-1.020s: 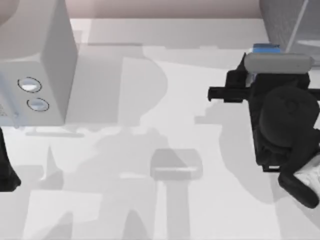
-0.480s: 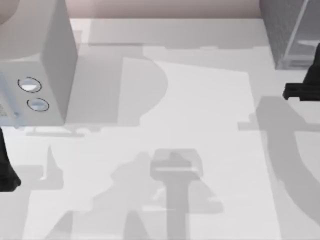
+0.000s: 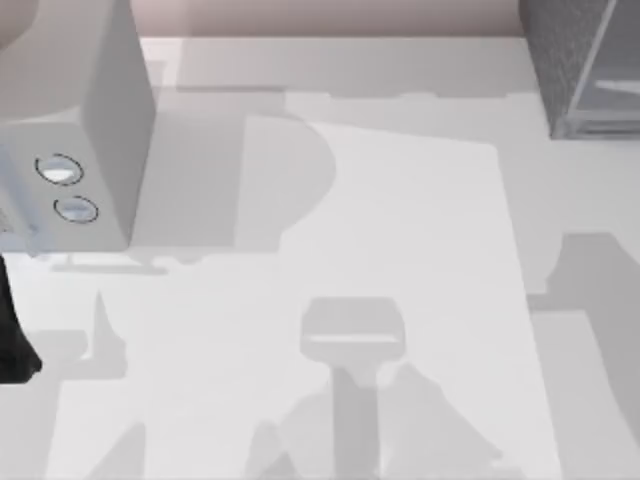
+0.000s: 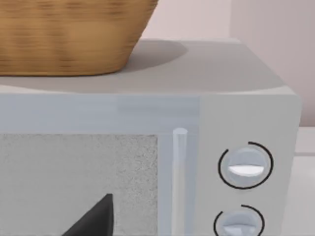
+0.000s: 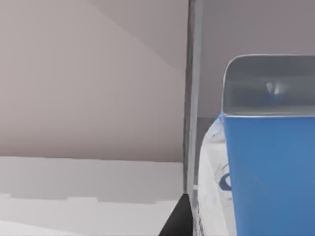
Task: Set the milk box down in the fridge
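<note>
Gone from the top view since a moment ago: right arm and milk box [image 5: 268,172]. Box now close before the right wrist camera, beside the fridge [image 3: 580,70] frame at the worktop's far right corner. Jaw state: cannot tell, perhaps holding it.

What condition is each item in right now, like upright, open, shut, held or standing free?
Milk box: upright, close before the right wrist camera; whether it is held cannot be told.
Fridge: standing at the table's far right corner, dark grey panel facing the table.
Microwave: door shut, two dials on its front.
Basket: resting on top of the microwave.
Left arm: parked at the table's left edge.
</note>
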